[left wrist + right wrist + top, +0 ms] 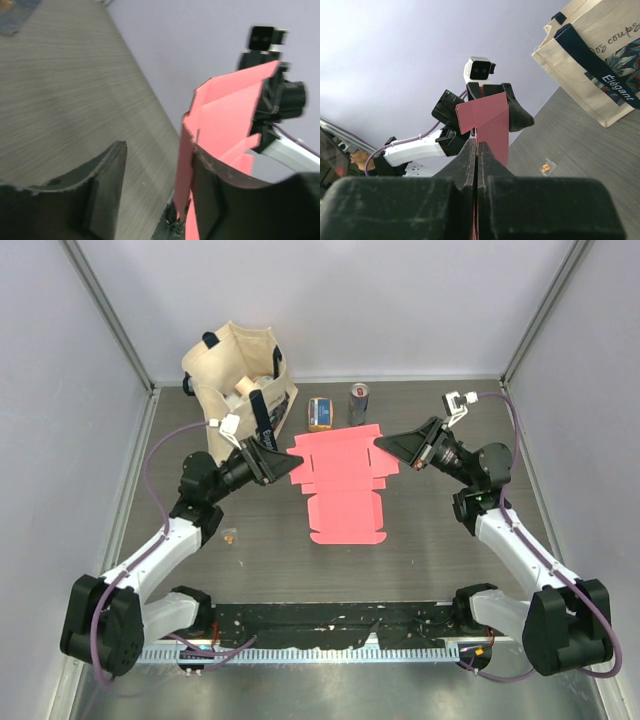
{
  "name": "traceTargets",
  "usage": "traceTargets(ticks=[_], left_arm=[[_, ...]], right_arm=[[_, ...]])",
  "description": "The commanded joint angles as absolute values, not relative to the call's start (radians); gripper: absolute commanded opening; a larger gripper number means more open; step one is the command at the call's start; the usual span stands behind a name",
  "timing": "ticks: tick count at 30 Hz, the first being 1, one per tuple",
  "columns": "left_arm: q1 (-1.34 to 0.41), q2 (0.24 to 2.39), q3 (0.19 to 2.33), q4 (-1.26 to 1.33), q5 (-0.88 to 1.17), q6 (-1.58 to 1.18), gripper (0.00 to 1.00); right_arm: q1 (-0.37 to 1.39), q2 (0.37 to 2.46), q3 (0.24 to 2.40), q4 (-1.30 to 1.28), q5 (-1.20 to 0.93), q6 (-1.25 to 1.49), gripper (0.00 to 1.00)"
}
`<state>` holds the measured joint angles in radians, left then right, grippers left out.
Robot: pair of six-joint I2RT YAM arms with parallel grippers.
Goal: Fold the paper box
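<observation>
The paper box [340,485] is a pinkish-red flat sheet with flaps, spread out mid-table between both arms. My right gripper [388,448] is shut on the sheet's right edge; in the right wrist view its jaws [477,147] pinch the thin card [490,117], which stands up edge-on. My left gripper [280,465] is at the sheet's left edge. In the left wrist view it [157,167] is open: the card [225,110] rests against the inner face of one finger [220,195], and the other finger [105,190] stands well apart from it.
A beige tote bag [240,380] stands at the back left. An orange-and-blue packet [320,412] and a small can [358,403] sit behind the sheet. A tiny clear packet with orange bits [231,535] lies near the left arm. Grey walls close in three sides.
</observation>
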<state>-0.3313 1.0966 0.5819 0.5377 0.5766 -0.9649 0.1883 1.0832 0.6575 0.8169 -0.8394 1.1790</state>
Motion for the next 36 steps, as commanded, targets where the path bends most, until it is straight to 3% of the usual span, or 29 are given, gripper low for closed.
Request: traceTargets(ticks=[1,3,4,6,7,8,13,15,18,19,20,25,29,36], left_arm=[[-0.325,1.155,0.589,0.976,0.748,-1.121,0.46],[-0.324,1.215,0.594,1.072,0.819,-1.207,0.36],[-0.325,1.232,0.595,1.160,0.840,-1.239,0.25],[-0.322,1.278,0.594,1.289,0.893,-1.314,0.14],[-0.319,1.287,0.591,1.322,0.902,-1.334,0.03],[-0.315,1.292,0.580,1.345,0.914,-1.347,0.00],[-0.285,1.261,0.555,1.407,0.977,-1.371,0.00],[-0.284,1.243,0.555,1.378,1.002,-1.362,0.00],[-0.285,1.230,0.552,1.348,1.008,-1.344,0.00],[-0.285,1.227,0.554,1.344,1.009,-1.344,0.00],[-0.282,1.227,0.555,1.339,1.011,-1.342,0.00],[-0.284,1.241,0.583,1.301,1.048,-1.339,0.00],[-0.284,1.244,0.609,1.134,1.084,-1.266,0.00],[-0.285,1.243,0.641,1.026,1.138,-1.216,0.00]], right_arm=[[0.184,1.109,0.624,1.069,-0.867,1.318,0.01],[0.184,1.123,0.615,1.138,-0.867,1.360,0.02],[0.183,1.137,0.609,1.153,-0.868,1.374,0.01],[0.184,1.147,0.611,1.152,-0.876,1.374,0.01],[0.180,1.157,0.612,1.140,-0.879,1.368,0.01],[0.176,1.158,0.612,1.118,-0.879,1.359,0.02],[0.161,1.160,0.639,0.808,-0.858,1.149,0.05],[0.164,1.178,0.678,0.679,-0.879,1.056,0.16],[0.167,1.171,0.690,0.661,-0.923,1.016,0.42],[0.175,1.164,0.695,0.651,-0.934,0.973,0.55],[0.179,1.160,0.706,0.634,-0.948,0.939,0.58],[0.184,1.115,0.762,0.494,-1.002,0.775,0.64],[0.216,1.048,0.865,0.114,-0.891,0.353,0.71],[0.400,1.107,0.934,0.091,-0.994,0.247,0.73]])
